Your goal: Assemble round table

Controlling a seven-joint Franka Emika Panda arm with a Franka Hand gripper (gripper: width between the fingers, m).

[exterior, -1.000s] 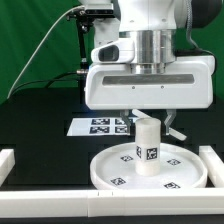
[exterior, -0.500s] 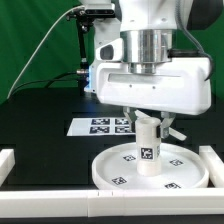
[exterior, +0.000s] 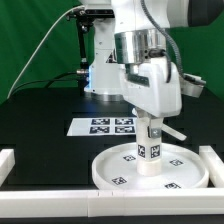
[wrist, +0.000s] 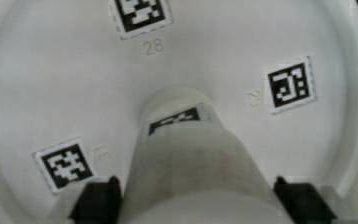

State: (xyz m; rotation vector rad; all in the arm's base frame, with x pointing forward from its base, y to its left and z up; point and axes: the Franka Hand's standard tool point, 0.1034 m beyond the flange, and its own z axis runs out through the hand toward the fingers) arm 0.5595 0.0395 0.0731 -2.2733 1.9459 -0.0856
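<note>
Swivelled since earlier with fingers (wrist: 101,203) clamped on the leg (exterior: 149,148) at lower centre, risks jamming it in the disc (exterior: 115,172) if tilted.

The exterior view faces the arm (exterior: 140,45) across the bench (exterior: 40,112) from slightly above. The wrist view looks steeply down, very close. Both share the cylinder leg (exterior: 149,150) and round disc (exterior: 108,168).

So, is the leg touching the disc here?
Touching. The exterior view shows the leg standing with its base in the middle of the disc, no gap beneath it.
</note>
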